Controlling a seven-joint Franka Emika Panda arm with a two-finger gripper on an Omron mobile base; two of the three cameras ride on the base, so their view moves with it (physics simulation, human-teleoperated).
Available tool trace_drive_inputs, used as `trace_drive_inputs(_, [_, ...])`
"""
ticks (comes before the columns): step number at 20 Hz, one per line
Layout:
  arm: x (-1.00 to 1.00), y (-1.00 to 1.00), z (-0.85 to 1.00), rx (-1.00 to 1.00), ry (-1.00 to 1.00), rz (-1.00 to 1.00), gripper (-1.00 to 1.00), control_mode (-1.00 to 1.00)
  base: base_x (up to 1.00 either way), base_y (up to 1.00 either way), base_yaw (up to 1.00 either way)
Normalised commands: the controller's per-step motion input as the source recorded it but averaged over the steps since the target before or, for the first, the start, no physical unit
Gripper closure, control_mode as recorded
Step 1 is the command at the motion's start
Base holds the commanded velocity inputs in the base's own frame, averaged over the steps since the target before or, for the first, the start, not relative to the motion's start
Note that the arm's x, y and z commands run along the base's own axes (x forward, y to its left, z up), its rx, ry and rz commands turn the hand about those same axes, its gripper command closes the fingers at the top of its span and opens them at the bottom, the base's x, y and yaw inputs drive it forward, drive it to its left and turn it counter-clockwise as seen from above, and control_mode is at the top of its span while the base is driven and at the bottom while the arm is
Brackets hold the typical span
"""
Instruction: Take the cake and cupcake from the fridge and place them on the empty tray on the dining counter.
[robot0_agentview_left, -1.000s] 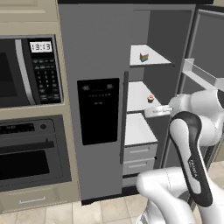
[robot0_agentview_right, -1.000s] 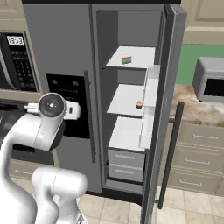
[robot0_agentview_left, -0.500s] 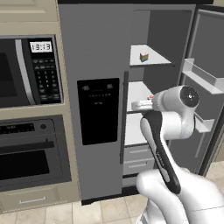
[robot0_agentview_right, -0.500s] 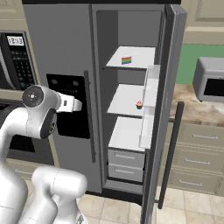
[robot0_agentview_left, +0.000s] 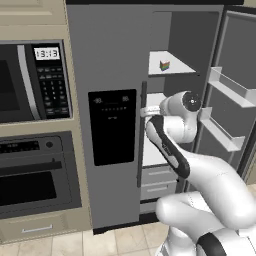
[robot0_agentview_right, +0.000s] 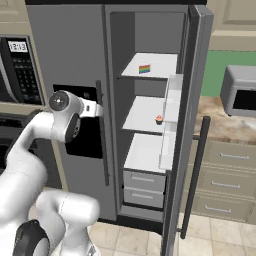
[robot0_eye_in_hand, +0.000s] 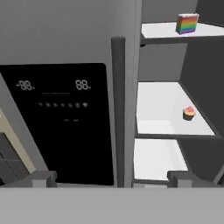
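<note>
We see the small rainbow-layered wedge of cake (robot0_eye_in_hand: 187, 23) on the top white shelf of the tall grey two-door fridge (robot0_agentview_right: 70, 55), whose right door stands open. The tiny pink-frosted cupcake (robot0_eye_in_hand: 189, 113) sits on the shelf below, near its right side. Our two-finger gripper (robot0_eye_in_hand: 112, 178) hangs before the closed left door's vertical handle (robot0_eye_in_hand: 118, 109), jaws spread wide and holding nothing, beside the black dispenser panel (robot0_eye_in_hand: 61, 118).

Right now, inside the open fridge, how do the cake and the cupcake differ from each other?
The cake is a wedge with rainbow layers; the cupcake is round, with pink frosting on a tan base. The cake sits on the top shelf, the cupcake one shelf lower. The cupcake looks smaller. Both stand upright on white shelves, untouched.
</note>
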Motion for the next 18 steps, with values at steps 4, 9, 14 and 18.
trace_drive_inputs(4, [1.0,0.0,-0.29,-0.01,0.01,0.0,-1.0,-1.0,0.0,0.0,0.0])
trace_drive_inputs(9, [1.0,0.0,-0.25,0.0,0.02,0.0,-1.0,-1.0,0.0,0.0,0.0])
trace_drive_inputs(14, [1.0,0.0,-0.17,0.0,0.03,0.0,-1.0,-1.0,0.0,0.0,0.0])
trace_drive_inputs(18, [1.0,0.0,-0.25,0.0,0.01,0.0,-1.0,-1.0,0.0,0.0,0.0])
